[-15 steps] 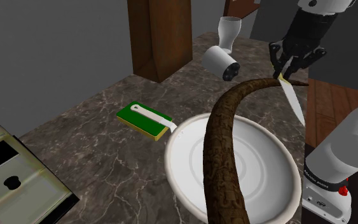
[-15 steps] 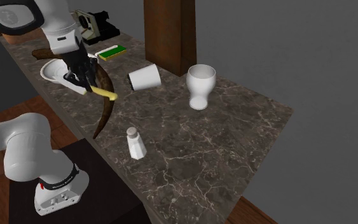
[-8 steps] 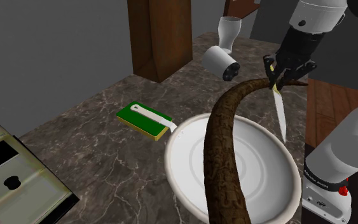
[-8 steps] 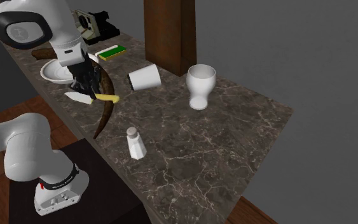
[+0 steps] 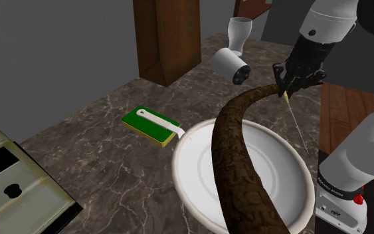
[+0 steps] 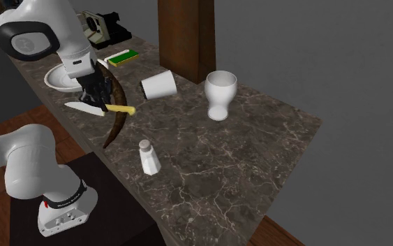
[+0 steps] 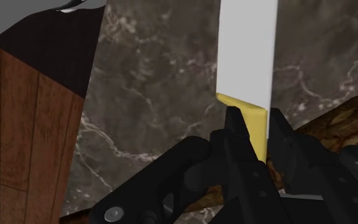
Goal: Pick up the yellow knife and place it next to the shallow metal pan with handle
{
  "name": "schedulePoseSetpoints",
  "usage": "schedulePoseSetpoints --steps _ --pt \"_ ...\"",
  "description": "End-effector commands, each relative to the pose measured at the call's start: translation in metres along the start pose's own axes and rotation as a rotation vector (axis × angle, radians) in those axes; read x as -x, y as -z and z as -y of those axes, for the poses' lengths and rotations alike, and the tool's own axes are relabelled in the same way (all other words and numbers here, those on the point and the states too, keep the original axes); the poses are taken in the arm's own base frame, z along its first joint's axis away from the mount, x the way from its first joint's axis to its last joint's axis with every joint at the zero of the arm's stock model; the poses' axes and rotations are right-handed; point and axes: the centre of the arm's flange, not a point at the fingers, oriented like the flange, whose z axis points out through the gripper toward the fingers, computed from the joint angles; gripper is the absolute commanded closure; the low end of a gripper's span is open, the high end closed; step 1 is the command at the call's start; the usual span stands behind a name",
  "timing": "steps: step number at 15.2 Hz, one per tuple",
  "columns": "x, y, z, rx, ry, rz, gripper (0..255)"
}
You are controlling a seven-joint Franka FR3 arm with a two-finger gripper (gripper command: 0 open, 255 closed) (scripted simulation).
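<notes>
A white goblet (image 6: 220, 94) stands near a tipped-over cup (image 6: 159, 85) and a shaker (image 6: 148, 156).

A dark, marbled stone counter (image 6: 243, 154) carries a white shallow pan (image 5: 278, 174) with a long brown horn across it and a green pad (image 5: 141, 123) just beside it. Further along are a white cup (image 6: 160, 85) tipped on its side, an upright white goblet (image 6: 220, 93), and a small white shaker (image 6: 149, 156) near the edge.

No legible text — none anywhere

White rounded arm (image 6: 27, 168), dark joints (image 5: 331, 188), small red button (image 5: 358, 197) near the base, all-black pincer (image 7: 255, 122)
</notes>
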Motion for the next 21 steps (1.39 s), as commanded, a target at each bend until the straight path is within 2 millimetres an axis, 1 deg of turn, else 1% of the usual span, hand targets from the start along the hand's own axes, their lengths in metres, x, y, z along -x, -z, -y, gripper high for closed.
schedulePoseSetpoints --steps 1,3,4,6,9,12,13,21 --pt "0.0 -0.007 -0.001 0.014 -0.001 0.012 255" --pt "0.0 -0.007 -0.001 0.014 -0.001 0.012 255" --pt "0.0 -0.006 -0.001 0.014 -0.001 0.012 0" --pt "0.002 -0.007 0.001 0.015 -0.001 0.012 0" --pt "0.0 -0.007 -0.001 0.014 -0.001 0.012 0" --pt "-0.001 0.033 0.0 0.014 -0.001 0.012 0" --pt "-0.001 0.043 0.0 0.014 -0.001 0.012 0" --pt "-0.001 0.043 0.0 0.014 -0.001 0.012 0"
